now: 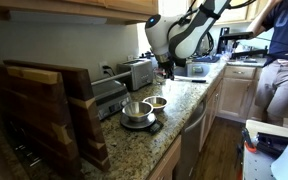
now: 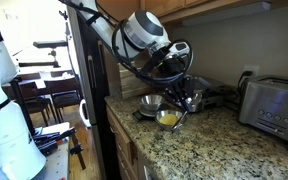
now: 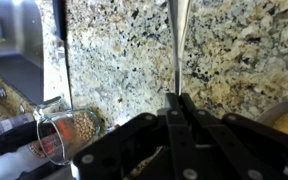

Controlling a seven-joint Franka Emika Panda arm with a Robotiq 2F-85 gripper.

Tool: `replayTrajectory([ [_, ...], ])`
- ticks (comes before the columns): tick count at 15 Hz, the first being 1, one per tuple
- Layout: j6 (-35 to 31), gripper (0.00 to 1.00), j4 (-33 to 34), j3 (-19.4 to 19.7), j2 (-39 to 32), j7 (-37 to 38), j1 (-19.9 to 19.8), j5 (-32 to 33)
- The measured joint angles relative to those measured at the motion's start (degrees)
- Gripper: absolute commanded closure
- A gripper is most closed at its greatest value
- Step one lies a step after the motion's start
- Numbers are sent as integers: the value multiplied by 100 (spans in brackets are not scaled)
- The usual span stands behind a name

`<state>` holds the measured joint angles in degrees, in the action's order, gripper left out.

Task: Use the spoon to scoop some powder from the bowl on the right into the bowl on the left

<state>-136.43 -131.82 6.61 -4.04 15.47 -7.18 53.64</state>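
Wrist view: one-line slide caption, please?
Gripper holds the spoon over the granite counter, glass container alongside.

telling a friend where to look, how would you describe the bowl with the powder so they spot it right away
On the speckled granite counter, look along from the silver toaster to the two small bowls below the robot arm. The powder bowl shows yellow inside; its neighbour on the scale has some yellow too.

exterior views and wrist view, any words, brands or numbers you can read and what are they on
"US": white letters on the person's dark shirt, cut off at the frame edge.
Toaster controls: markings too small to read.
Wrist view: no text on the spoon in the gripper.
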Motion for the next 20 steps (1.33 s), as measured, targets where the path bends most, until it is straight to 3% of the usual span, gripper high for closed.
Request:
replayTrajectory([
  [4, -989, 96, 265, 285, -624, -56, -318, -743],
  [8, -1463, 96, 732, 336, -1401, -527, -403, -1576],
  [15, -1507, 96, 1629, 279, -2454, -2151, -403, -3149],
  [20, -1340, 96, 1777, 255, -2570, -2594, -388, -3421],
])
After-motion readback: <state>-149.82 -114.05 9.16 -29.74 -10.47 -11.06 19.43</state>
